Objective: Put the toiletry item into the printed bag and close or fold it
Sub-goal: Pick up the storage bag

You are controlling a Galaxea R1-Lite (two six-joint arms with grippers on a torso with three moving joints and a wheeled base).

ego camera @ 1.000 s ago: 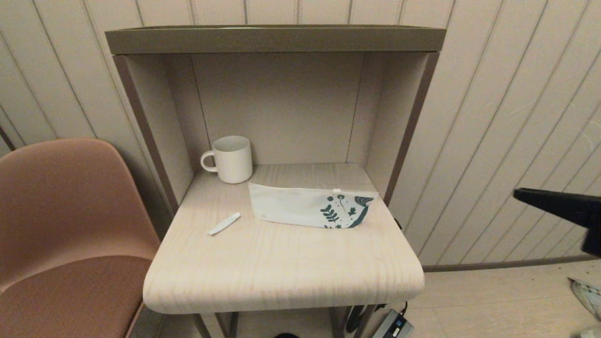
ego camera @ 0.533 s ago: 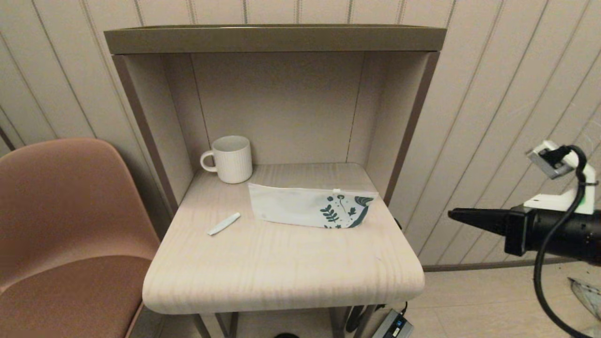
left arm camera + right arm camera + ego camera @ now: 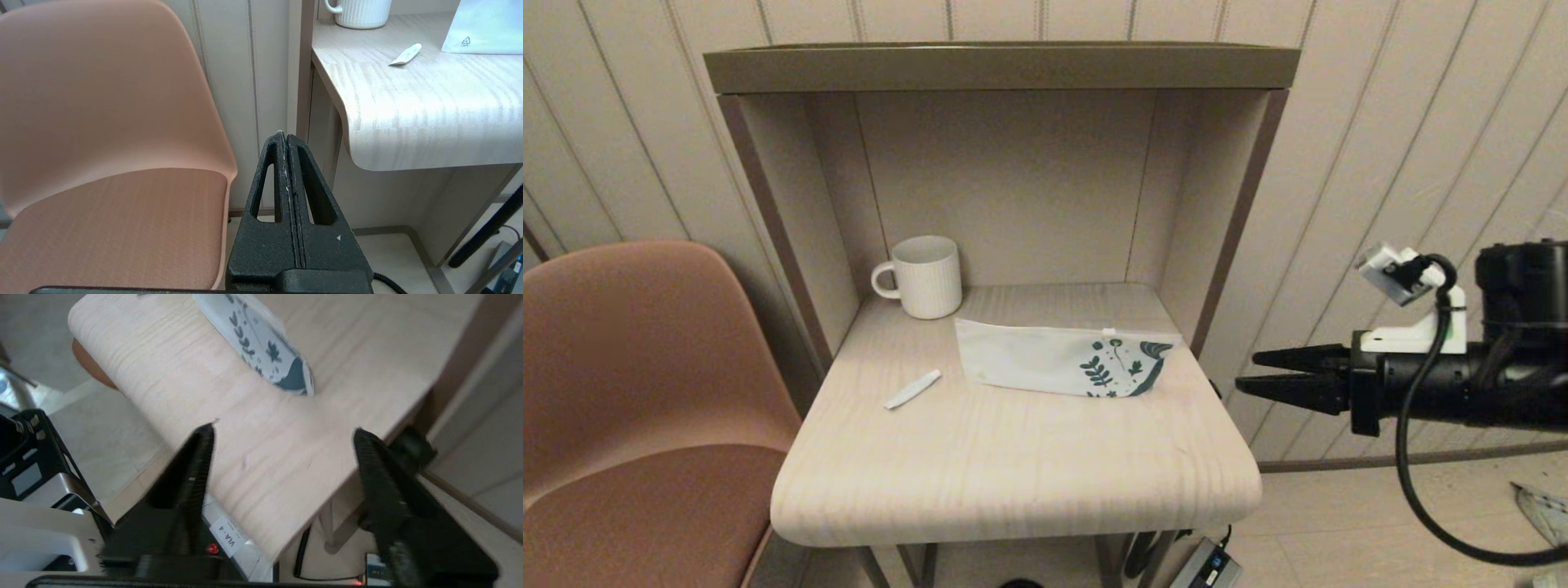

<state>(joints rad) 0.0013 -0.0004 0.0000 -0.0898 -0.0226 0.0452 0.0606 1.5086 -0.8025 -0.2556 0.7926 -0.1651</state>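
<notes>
The printed bag [image 3: 1066, 359] stands upright on the wooden table top [image 3: 1013, 457], its teal leaf print at the right end; that end also shows in the right wrist view as the printed bag [image 3: 265, 347]. The toiletry item [image 3: 913, 389], a slim white tube, lies to the left of the bag, apart from it, and shows as the toiletry item [image 3: 405, 54] in the left wrist view. My right gripper [image 3: 1245, 371] hovers open just off the table's right edge, level with the bag, holding nothing. My left gripper [image 3: 285, 136] is shut and empty, low beside the chair, out of the head view.
A white ribbed mug [image 3: 923, 276] stands at the back left of the niche. The shelf's side walls [image 3: 1225, 237] and top board [image 3: 1001, 67] box in the rear half. A pink chair [image 3: 629, 384] stands left of the table. A power box [image 3: 1209, 567] and cables lie on the floor.
My right arm has swung in from the far right toward the table's right edge, and its fingers now show apart. Bag, tube and mug have not moved.
</notes>
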